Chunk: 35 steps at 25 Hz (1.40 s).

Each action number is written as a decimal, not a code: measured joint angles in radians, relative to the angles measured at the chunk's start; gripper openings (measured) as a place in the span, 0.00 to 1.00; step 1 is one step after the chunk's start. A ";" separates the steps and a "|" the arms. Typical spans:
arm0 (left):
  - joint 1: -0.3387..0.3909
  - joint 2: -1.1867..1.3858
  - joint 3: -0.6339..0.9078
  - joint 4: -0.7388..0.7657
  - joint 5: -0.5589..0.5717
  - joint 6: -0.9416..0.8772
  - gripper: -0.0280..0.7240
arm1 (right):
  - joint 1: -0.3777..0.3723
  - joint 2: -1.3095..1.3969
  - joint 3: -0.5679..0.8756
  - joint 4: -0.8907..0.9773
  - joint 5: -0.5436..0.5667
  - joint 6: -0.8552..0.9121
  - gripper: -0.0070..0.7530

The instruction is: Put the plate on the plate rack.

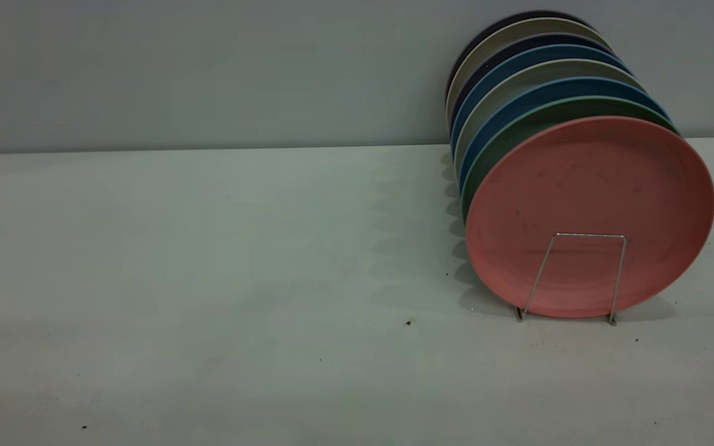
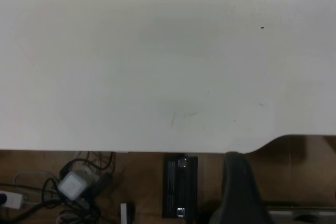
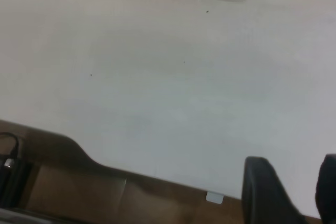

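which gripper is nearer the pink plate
Right. The right gripper sits at the table's front edge with the plate in its wrist view; the left gripper sees no plate.

A pale grey wall (image 1: 208, 68) rises behind the white table (image 1: 208, 248), evenly lit.

A pink plate (image 1: 589, 210) stands upright at the front of a wire rack (image 1: 574, 279), ahead of a row of green, blue and grey plates (image 1: 518, 80), on a pale table (image 1: 208, 279).
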 joint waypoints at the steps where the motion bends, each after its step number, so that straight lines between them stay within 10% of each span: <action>1: 0.000 0.000 0.000 0.001 0.000 0.000 0.66 | 0.000 0.000 0.000 0.000 0.000 0.000 0.36; 35: -0.078 -0.344 0.000 0.001 0.021 -0.003 0.66 | 0.043 -0.274 0.000 0.010 0.011 0.001 0.36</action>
